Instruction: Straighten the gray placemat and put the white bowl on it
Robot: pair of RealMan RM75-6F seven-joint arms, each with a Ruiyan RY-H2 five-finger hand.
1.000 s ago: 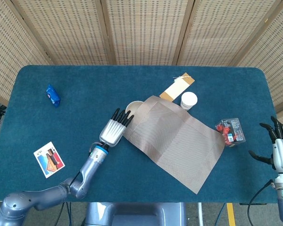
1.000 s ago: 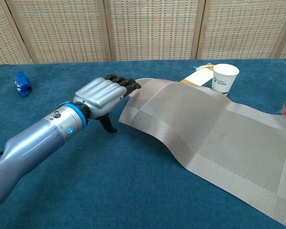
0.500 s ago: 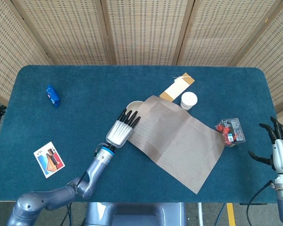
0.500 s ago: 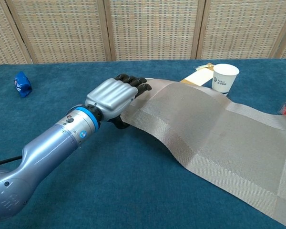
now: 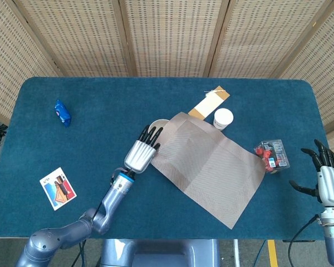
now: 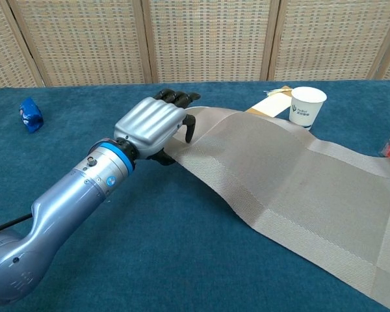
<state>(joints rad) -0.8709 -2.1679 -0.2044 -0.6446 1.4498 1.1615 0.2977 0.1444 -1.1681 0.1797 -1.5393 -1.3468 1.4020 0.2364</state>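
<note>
Lying skewed across the frame's centre, the gray placemat (image 5: 209, 167) has its upper-left corner draped over the white bowl (image 5: 156, 127). Left hand (image 5: 142, 151) sits at that corner, fingers curled at the edge; whether it grips, I cannot tell. Tugging now could drag the bowl or topple the paper cup (image 5: 222, 118). Right hand (image 5: 325, 181) hovers open, lower right.

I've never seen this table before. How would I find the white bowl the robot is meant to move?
Start at the gray placemat lying askew in the middle of the blue table. Follow it to its upper left corner, by the left hand: the white bowl peeks out from under that corner. Unlike the upright paper cup nearby, it is low, wide and half covered.
</note>
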